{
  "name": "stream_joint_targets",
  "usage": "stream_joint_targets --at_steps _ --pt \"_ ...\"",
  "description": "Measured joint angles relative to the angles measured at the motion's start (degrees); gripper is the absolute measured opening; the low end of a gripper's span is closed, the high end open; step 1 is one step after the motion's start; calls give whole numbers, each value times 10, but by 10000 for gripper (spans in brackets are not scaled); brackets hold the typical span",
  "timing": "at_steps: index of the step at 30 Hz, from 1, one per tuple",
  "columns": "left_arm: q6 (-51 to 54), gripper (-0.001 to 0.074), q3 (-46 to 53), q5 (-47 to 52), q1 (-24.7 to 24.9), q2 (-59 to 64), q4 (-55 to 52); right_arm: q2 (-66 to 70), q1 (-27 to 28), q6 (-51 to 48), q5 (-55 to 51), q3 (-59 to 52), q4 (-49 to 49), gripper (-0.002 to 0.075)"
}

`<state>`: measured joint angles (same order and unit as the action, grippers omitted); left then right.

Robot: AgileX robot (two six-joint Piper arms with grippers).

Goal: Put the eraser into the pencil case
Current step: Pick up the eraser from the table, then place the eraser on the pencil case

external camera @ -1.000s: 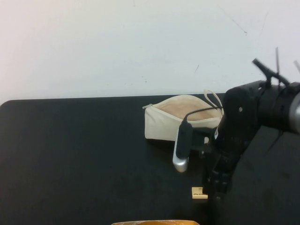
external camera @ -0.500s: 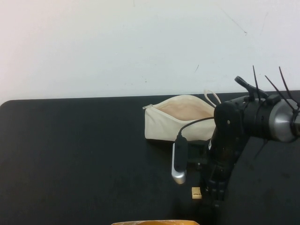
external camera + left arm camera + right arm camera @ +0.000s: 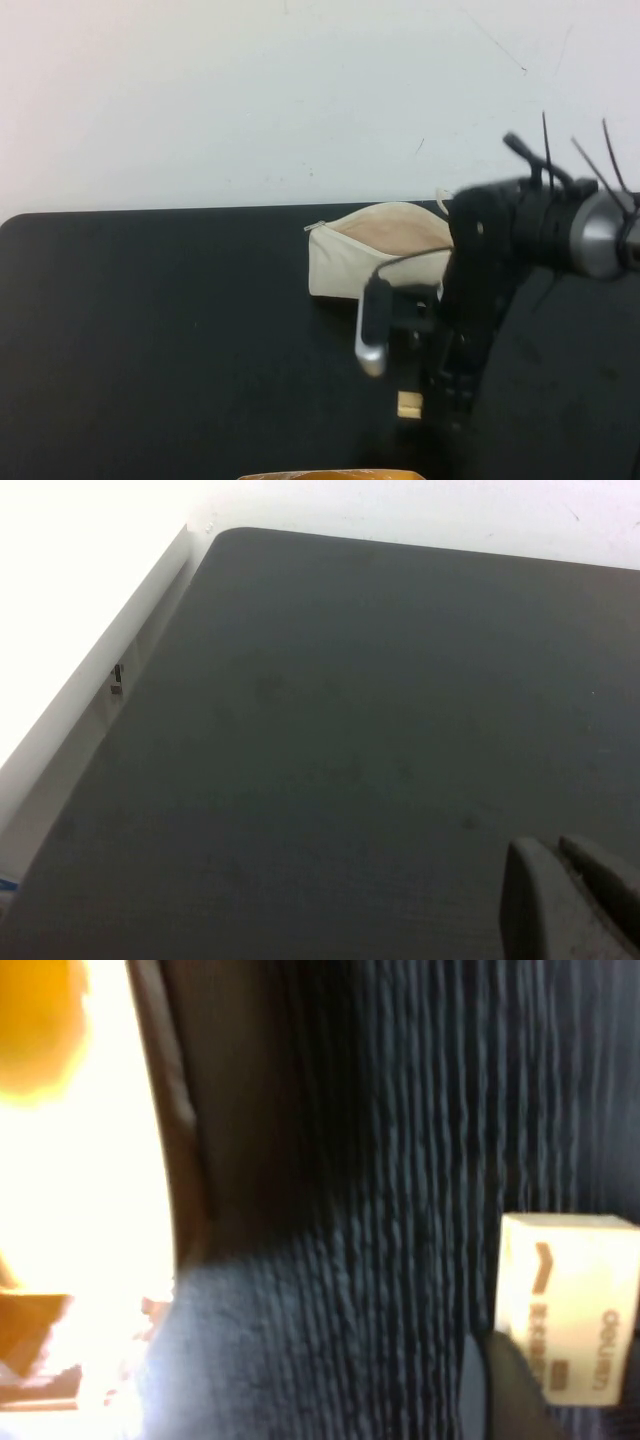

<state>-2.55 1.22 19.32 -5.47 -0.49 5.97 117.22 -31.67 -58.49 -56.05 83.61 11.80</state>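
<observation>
Leftward, only a grey left gripper (image 3: 570, 900) tip over bare counter (image 3: 350, 730), parked; spread impossible to tell. Centrally, pencil case (image 3: 375, 252) lying unzipped, at twelve o'clock from the eraser (image 3: 408, 404). Rightward, right gripper (image 3: 440, 400) low at the eraser's three o'clock, apparently clamped on one end. Risk: shallow edge pinch, so possibly slipping free or snagging the pouch rim.

The right hand (image 3: 432, 405) is low beside the eraser (image 3: 408, 404), near the open pencil case (image 3: 370, 255).
</observation>
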Motion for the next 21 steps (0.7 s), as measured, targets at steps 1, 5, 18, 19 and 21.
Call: stream_joint_targets --at_steps 1,5,18,19,21 --pt "0 -2 0 0 0 0 0 0 0 0 -20 15 8 196" --pt "0 -2 0 0 0 0 0 0 0 12 -87 93 24 195" --pt "0 -2 0 0 0 0 0 0 5 167 79 255 -129 195" --pt "0 -2 0 0 0 0 0 1 7 182 93 255 -137 195" --pt "0 -2 0 0 0 0 0 7 16 209 118 256 -146 195"
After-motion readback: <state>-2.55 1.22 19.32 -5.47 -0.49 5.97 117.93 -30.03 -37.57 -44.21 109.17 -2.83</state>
